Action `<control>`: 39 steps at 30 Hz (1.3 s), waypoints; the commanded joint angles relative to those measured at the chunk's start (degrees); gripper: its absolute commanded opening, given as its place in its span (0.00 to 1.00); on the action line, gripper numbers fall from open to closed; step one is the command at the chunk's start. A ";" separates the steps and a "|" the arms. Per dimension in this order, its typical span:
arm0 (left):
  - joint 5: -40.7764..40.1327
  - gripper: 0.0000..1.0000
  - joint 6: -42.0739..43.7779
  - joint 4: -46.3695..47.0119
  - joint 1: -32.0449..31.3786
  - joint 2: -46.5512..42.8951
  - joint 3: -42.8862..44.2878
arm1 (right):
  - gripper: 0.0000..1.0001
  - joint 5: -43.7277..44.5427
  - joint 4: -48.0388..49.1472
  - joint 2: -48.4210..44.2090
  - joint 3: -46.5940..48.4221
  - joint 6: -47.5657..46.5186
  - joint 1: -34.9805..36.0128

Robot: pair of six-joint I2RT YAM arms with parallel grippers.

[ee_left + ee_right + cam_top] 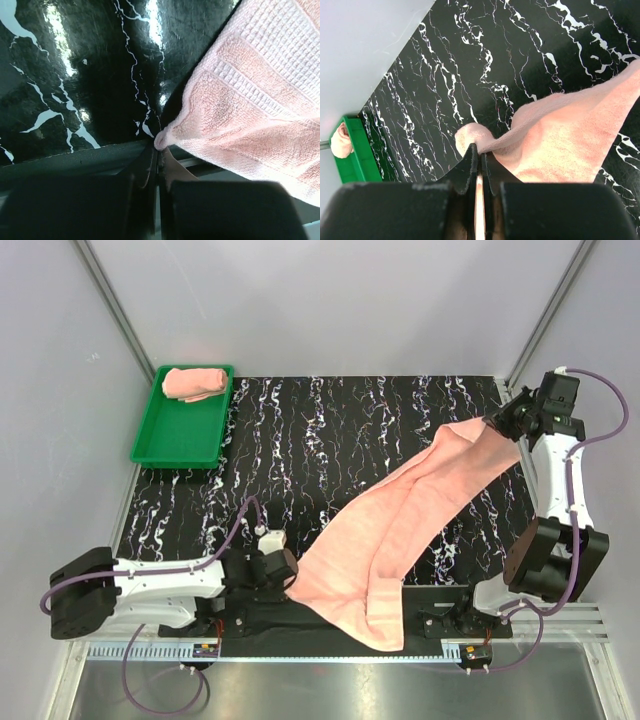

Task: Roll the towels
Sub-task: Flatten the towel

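1. The left end effector point(288, 580), at the lower centre of the overhead view, has its jaws together on one corner of the towel point(400, 520). Its wrist view shows that corner point(165, 137) pinched right at the tips point(159, 150).
2. The right end effector point(497, 425), at the upper right of the overhead view, is clamped on the far edge, between its corners. Its wrist view shows pink cloth point(560, 135) bunched around the closed tips point(479, 152).
3. The towel hangs between the two grips as a diagonal band from upper right to lower centre. It is folded over along its length and its near end sags over the bottom edge of the table point(330, 430).
4. The step in hand looks like spreading the towel flat before rolling it. To do this well, draw the two held points apart evenly until the fold opens, then lower the cloth onto the middle of the table and let go only once it lies flat. Both grips are shallow, so a sharp tug could pull the cloth free.
5. At the upper left, a rolled towel point(195, 382) lies at the far end of the green tray point(180, 440), well apart from the work. Nothing stands on the table between the arms, so the main hindrance is the towel's own fold and its overhang at the near edge.
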 commanded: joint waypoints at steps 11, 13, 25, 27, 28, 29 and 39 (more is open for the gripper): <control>-14.28 0.00 -0.38 -10.61 -0.22 -21.05 4.68 | 0.00 -1.61 -3.58 -10.36 1.14 0.81 -0.10; -14.64 0.00 0.50 -9.91 -0.22 -23.69 3.89 | 0.00 -2.40 -4.20 -11.85 1.66 1.25 -0.10; -10.96 0.74 4.36 -3.42 -0.31 -17.65 1.78 | 0.00 -3.37 -6.93 -15.29 1.93 0.46 -0.10; -10.25 0.75 4.54 -0.34 -0.22 -11.85 1.60 | 0.00 -3.72 -6.31 -15.55 0.71 0.55 -0.10; -9.81 0.75 4.63 1.06 -0.31 -10.00 1.60 | 0.00 -3.81 -6.22 -15.55 0.53 0.46 -0.10; -9.63 0.75 4.63 1.69 -0.31 -6.76 1.78 | 0.00 -3.63 -6.22 -15.47 0.26 0.38 -0.10; -6.12 0.46 3.84 4.33 -0.40 1.88 3.89 | 0.00 -3.10 -6.84 -15.20 0.35 -0.50 -0.10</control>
